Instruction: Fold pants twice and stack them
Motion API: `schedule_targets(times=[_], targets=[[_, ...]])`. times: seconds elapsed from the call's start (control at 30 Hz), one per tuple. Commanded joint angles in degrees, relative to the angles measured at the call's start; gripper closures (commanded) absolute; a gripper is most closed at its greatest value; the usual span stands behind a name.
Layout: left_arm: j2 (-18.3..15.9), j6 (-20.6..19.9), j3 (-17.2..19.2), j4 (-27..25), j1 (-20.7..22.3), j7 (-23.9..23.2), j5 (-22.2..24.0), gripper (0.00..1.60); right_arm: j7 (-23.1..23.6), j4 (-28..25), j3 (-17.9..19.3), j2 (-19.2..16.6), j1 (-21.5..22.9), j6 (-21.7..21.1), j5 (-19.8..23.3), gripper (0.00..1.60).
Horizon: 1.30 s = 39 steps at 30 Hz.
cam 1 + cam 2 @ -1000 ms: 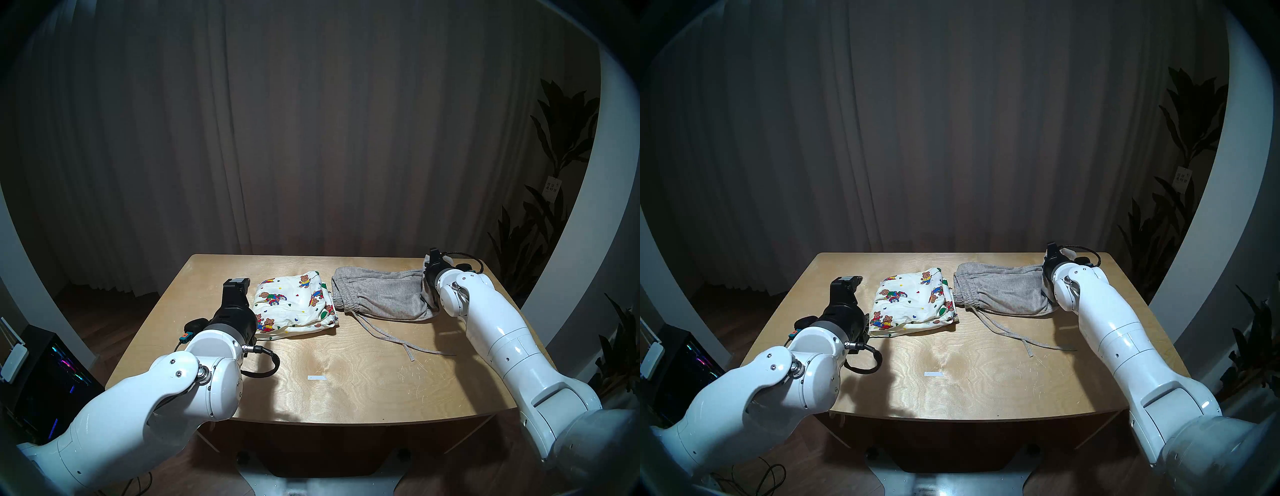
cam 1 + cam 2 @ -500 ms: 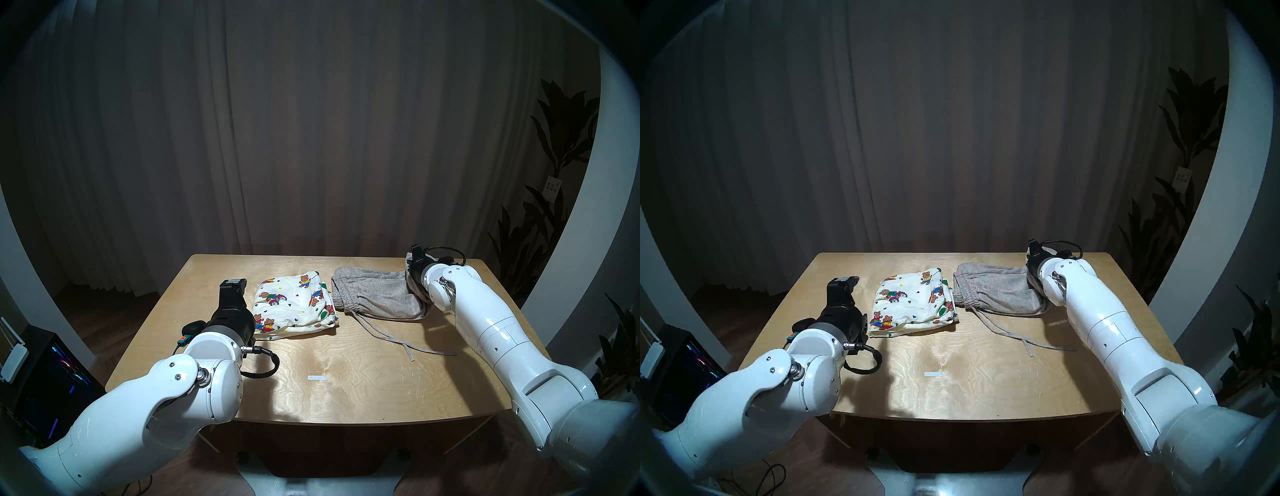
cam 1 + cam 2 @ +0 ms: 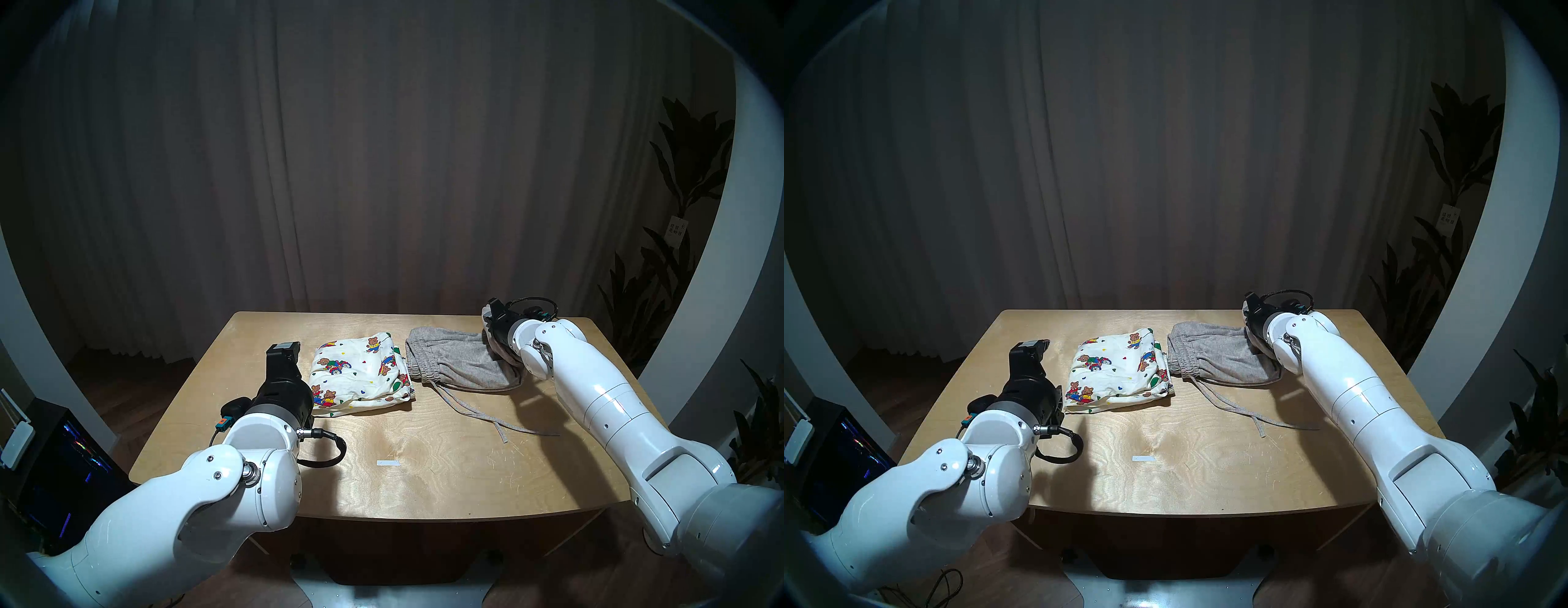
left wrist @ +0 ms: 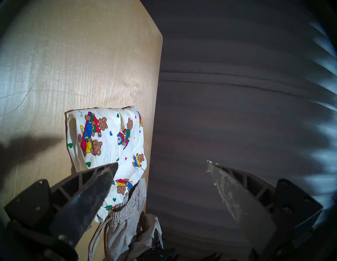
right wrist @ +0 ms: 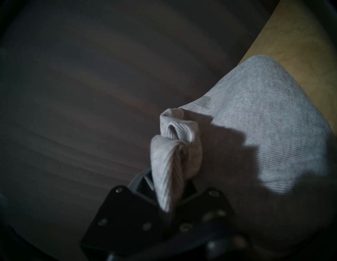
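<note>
Folded cream shorts printed with teddy bears (image 3: 360, 373) (image 3: 1121, 373) (image 4: 109, 144) lie at the table's middle back. Right of them lie the grey knit shorts (image 3: 458, 361) (image 3: 1221, 358) (image 4: 125, 218), waistband toward the cream pair, drawstring (image 3: 488, 418) trailing forward. My right gripper (image 3: 491, 312) (image 3: 1250, 302) is shut on the grey shorts' leg end (image 5: 171, 164) and holds it lifted above the cloth. My left gripper (image 3: 285, 347) (image 3: 1030, 344) (image 4: 162, 165) hovers open and empty just left of the cream shorts.
The wooden table (image 3: 424, 475) has a small white tape mark (image 3: 388, 463) near its front middle. Dark curtains hang behind. A computer case (image 3: 55, 471) stands on the floor at the left, plants (image 3: 679, 263) at the right.
My right gripper has carried the grey leg end up and leftward over the shorts, shortening the flat part. The left arm has drifted slightly left; the cream shorts have not moved.
</note>
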State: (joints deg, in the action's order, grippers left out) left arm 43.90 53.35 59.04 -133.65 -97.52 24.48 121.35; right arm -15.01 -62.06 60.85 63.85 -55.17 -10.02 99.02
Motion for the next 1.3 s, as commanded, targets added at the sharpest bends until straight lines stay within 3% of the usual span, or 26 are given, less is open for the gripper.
schedule_targets(times=[0.0,0.73,1.27], targets=[[-0.04,1.60,-0.35,-2.00,-0.81,-1.58,-1.95,0.00,1.40,-3.38,-0.40,0.84,1.54,-1.42,0.18,1.60],[0.47,1.65,-0.18,-2.75,-7.49,-5.89,-4.17,0.00,3.66,-5.39,-5.98,2.74,3.41,-5.73,-2.88,1.60],[1.72,1.65,2.15,-2.20,-12.67,-10.43,-3.47,0.00,7.35,-10.67,-11.17,-0.79,2.04,-11.04,-7.11,1.60]])
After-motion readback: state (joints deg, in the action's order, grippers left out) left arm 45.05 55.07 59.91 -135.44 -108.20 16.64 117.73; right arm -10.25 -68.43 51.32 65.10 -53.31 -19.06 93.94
